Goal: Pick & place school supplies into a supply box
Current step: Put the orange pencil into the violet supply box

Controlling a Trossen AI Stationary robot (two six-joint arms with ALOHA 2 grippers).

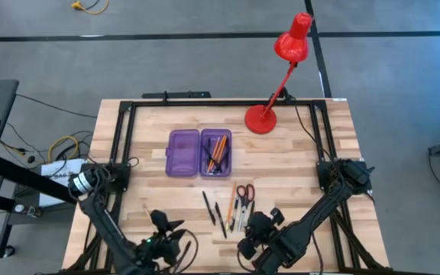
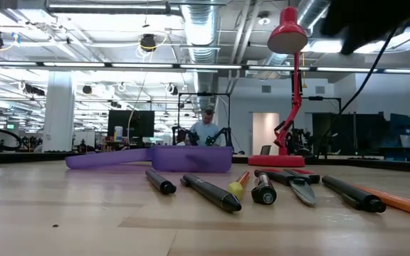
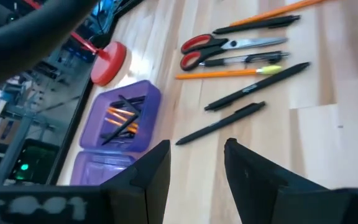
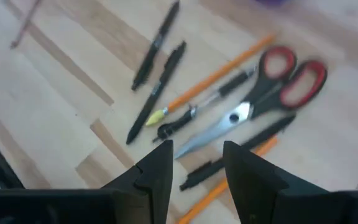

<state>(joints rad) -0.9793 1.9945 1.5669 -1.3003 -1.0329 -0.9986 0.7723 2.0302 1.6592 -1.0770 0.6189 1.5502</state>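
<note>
1. Purple pencil case [image 1: 198,153] open flat near the middle of the table [image 1: 296,172], two halves side by side. Half nearer the red desk lamp [image 1: 281,72] already loaded with a few orange pencils and dark pens [image 1: 218,153]; other half apparently bare.
2. Loose supplies in a cluster between the case and the near edge: red-handled scissors [image 1: 244,192], two black pens [image 1: 208,207] lying apart on the left-arm side, an orange pencil with a yellow end [image 4: 211,79], further pens and another orange pencil beside the scissors.
3. Right gripper [image 4: 196,163] poised over that cluster, fingers spread with a clear gap, nothing between them. Scissor blades and a dark pen directly ahead of the fingertips.
4. Left gripper [image 3: 196,163] well above the table near the front edge, likewise parted and empty, aimed toward the two separate black pens and the case beyond.
5. Step in hand, by judgement: partway through, between placements, choosing the next item.
6. Next move likely calls for: lowering onto one item alone, fingers across its narrow width. Crowding beside the scissors makes a double pick or a nudge likely there; the separate black pens look the easier target.
7. After that: lift, carry over the filled half, release lengthwise along the case.
</note>
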